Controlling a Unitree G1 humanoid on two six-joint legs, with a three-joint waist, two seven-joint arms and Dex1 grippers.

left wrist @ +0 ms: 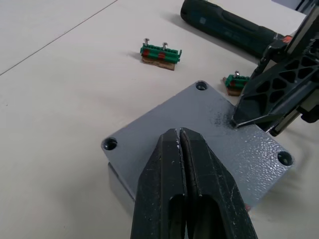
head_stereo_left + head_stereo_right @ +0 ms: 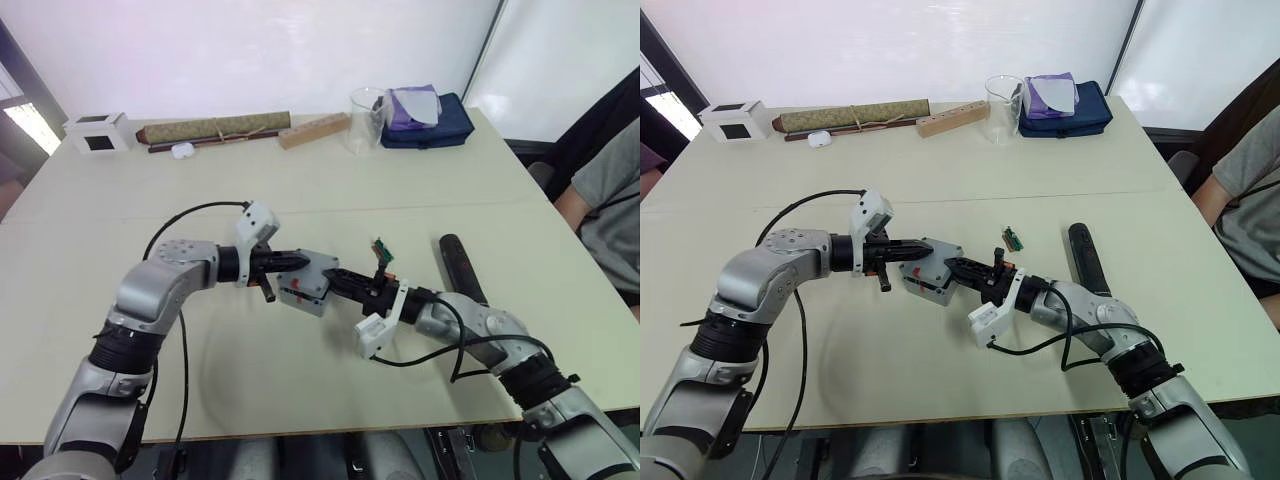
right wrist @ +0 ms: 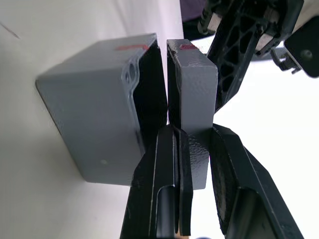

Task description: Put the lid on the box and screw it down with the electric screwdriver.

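The grey box (image 2: 298, 292) stands at the table's middle with the lid (image 1: 164, 114) lying on top, corner holes showing. In the right wrist view a gap stays between the box (image 3: 94, 109) and the lid (image 3: 197, 79) on that side. My right gripper (image 3: 197, 134) is shut on the lid's edge, one finger in the gap and one outside. My left gripper (image 1: 178, 132) is shut with nothing in it, its tips resting on the lid's top. The black electric screwdriver (image 2: 460, 268) lies on the table to the right of the box, beyond my right arm.
Two small green terminal blocks (image 1: 160, 52) (image 1: 237, 82) lie beside the box. Along the far edge stand a white cube (image 2: 97, 132), a rolled mat (image 2: 215, 128), a wooden block (image 2: 313, 130), a clear cup (image 2: 366, 120) and a blue pouch (image 2: 430, 118). A person (image 2: 610, 200) sits at the right.
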